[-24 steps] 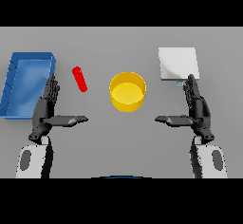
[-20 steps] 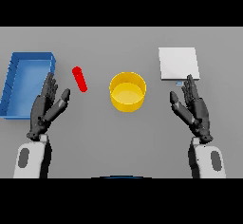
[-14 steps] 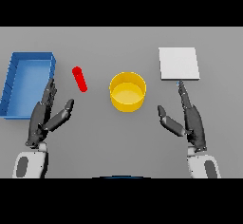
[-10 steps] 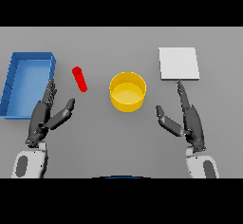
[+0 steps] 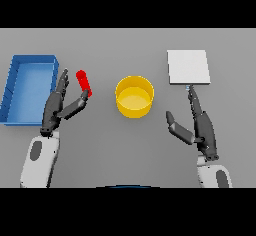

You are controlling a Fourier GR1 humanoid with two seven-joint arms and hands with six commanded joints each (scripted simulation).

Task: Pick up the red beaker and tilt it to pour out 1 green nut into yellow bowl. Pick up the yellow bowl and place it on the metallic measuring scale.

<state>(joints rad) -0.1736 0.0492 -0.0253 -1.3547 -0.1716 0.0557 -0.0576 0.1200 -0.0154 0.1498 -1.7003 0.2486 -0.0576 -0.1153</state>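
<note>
left of centre, my left hand (image 5: 61,105) hovers fingers apart beside the red beaker (image 5: 84,82), not gripping. next i close round it, then tilt toward the yellow bowl (image 5: 134,96) mid-frame.

Plain grey table (image 5: 130,150) filling the whole view, flat even light, soft faint shadows

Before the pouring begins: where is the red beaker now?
In the head view, the red beaker lies left of the yellow bowl, right of the blue tray.
</note>
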